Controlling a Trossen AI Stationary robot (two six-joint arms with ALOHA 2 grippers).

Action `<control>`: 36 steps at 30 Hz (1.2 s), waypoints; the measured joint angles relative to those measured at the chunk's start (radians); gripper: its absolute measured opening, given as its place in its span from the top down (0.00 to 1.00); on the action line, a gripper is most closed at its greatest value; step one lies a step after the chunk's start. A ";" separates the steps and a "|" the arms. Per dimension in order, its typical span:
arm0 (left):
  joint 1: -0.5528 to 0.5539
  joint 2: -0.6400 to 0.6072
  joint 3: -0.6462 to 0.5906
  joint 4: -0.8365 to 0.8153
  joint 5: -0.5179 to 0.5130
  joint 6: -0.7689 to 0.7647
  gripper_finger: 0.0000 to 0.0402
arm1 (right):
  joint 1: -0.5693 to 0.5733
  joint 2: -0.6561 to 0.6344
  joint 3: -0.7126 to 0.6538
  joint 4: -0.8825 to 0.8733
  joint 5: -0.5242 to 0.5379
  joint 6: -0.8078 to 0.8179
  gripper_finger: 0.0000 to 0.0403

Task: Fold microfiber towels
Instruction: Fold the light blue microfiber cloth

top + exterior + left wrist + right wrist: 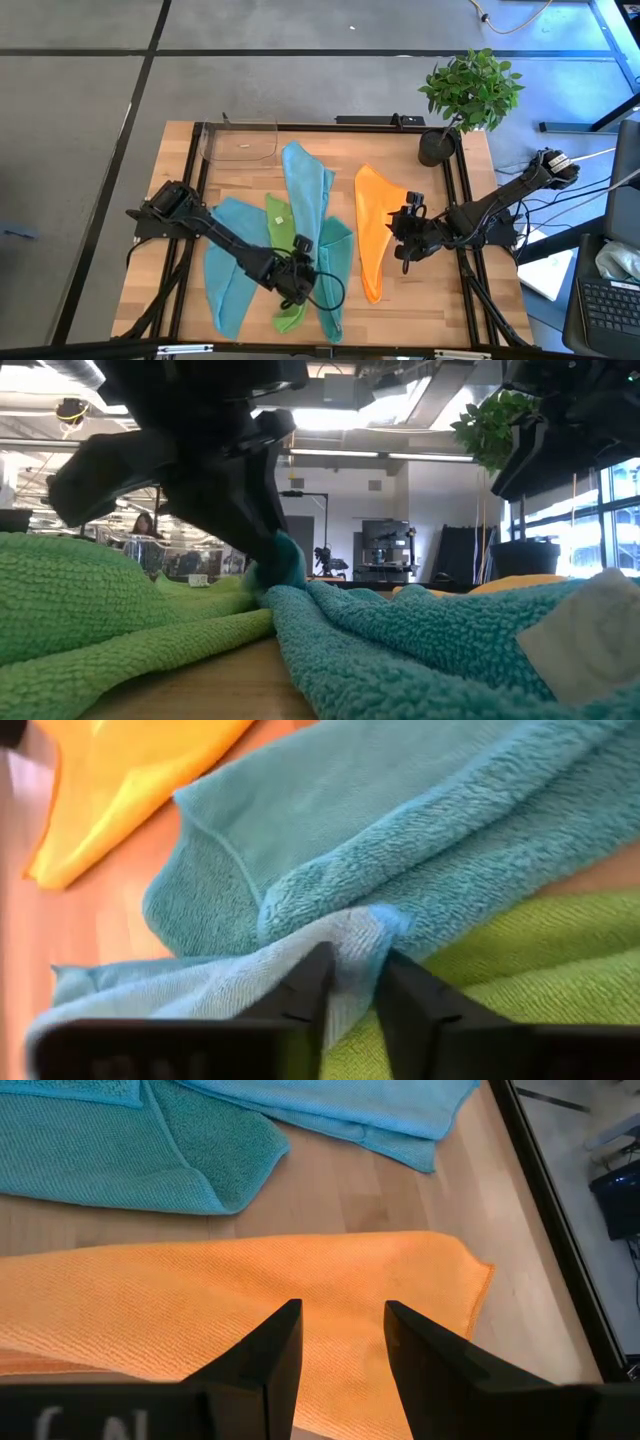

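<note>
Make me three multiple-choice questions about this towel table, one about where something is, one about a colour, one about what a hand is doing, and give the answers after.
1. Where does the potted plant stand?
A. at a corner of the table on the right arm's side
B. in the middle of the towels
C. at a corner on the left arm's side

2. What colour is the towel under the right hand?
A. lime green
B. orange
C. teal

3. What is the left hand doing?
A. hanging open above bare wood
B. resting shut on the clear container
C. pinching a fold of light blue towel

Answers:
1. A, the high view shows the plant at the table corner beside the right arm.
2. B, the right wrist view shows the orange towel spread beneath its open fingers.
3. C, the left wrist view shows its fingers closed on the light blue towel.
</note>
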 joint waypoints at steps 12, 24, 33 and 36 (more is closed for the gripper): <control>0.010 0.000 0.156 -0.277 -0.179 -0.031 1.00 | 0.000 0.000 0.000 0.172 -0.005 -0.045 0.64; 0.017 -0.001 0.564 -0.874 -0.492 -0.213 1.00 | -0.050 0.035 0.000 0.690 -0.113 -0.489 0.64; 0.008 -0.002 0.758 -1.054 -0.585 -0.258 1.00 | -0.081 0.148 0.000 0.876 -0.157 -0.649 0.52; 0.005 -0.002 0.819 -1.119 -0.643 -0.315 1.00 | -0.081 0.157 0.000 0.894 -0.152 -0.647 0.46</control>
